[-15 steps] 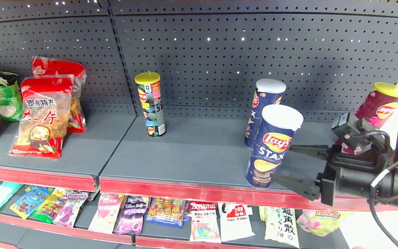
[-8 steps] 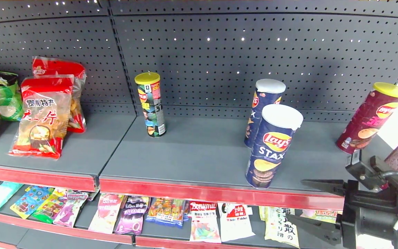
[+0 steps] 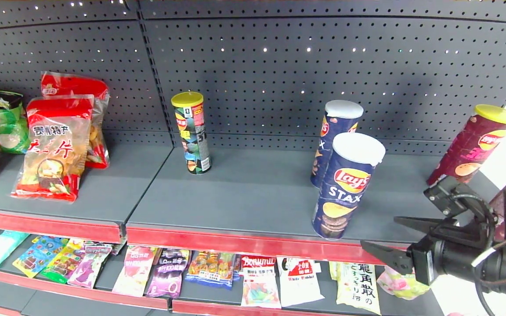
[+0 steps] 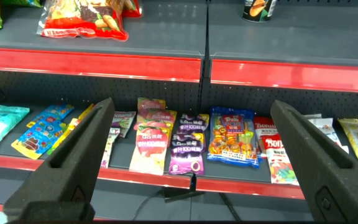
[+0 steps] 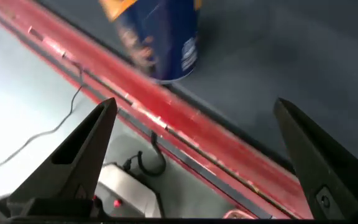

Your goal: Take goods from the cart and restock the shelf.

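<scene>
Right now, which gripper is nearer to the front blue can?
Right. The right gripper is open beside the front blue can, at the shelf edge; the left gripper faces the candy bags one shelf lower.

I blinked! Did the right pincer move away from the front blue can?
Yes. The right pincer drew back rightward and lower from the front blue can.

On the grey shelf [image 3: 253,197], the front blue can [image 3: 345,186] stands upright near the red lip, with the rear blue can [image 3: 334,131] just behind it. The right gripper [image 3: 379,231] hovers beside the front can at the shelf edge, jaws spread and empty. A maroon can [image 3: 470,147] stands farther right, and a yellow-lidded can [image 3: 191,134] and red snack bags [image 3: 55,145] are to the left.
</scene>
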Motion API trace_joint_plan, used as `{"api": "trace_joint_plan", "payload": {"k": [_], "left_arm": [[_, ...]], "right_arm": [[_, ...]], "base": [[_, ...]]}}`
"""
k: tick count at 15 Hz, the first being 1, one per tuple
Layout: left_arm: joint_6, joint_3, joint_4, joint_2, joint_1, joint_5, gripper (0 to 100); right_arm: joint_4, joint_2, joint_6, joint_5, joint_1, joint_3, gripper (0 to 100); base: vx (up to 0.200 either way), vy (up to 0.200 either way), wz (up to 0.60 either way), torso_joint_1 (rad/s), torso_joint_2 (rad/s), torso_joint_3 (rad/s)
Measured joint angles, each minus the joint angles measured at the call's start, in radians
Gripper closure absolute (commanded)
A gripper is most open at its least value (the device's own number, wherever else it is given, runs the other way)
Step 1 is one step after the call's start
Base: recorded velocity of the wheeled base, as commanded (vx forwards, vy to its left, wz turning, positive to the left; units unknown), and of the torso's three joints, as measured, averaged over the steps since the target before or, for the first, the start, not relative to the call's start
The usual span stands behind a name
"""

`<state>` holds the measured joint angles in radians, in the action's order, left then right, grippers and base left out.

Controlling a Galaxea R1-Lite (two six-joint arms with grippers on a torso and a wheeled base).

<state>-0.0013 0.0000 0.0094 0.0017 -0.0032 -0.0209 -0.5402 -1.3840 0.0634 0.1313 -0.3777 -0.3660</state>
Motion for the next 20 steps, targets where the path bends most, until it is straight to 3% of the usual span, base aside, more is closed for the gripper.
{"api": "trace_joint_plan", "payload": {"k": [4,14,20], "left_arm": [[0.0,0.0,0.0,0.0,0.0,0.0,0],[0.0,0.0,0.0,0.0,0.0,0.0,0],[0.0,0.0,0.0,0.0,0.0,0.0,0]], "right_arm": [[-0.051,-0.059,-0.024,-0.054,0.0,-0.029,0],[-0.097,-0.157,-0.018,-0.089,0.089,-0.062,0],[-0.098,-0.204,-0.018,-0.089,0.09,-0.095,0]], "base": [[0.0,0.0,0.0,0.0,0.0,0.0],[0.0,0.0,0.0,0.0,0.0,0.0],[0.0,0.0,0.0,0.0,0.0,0.0]]}}
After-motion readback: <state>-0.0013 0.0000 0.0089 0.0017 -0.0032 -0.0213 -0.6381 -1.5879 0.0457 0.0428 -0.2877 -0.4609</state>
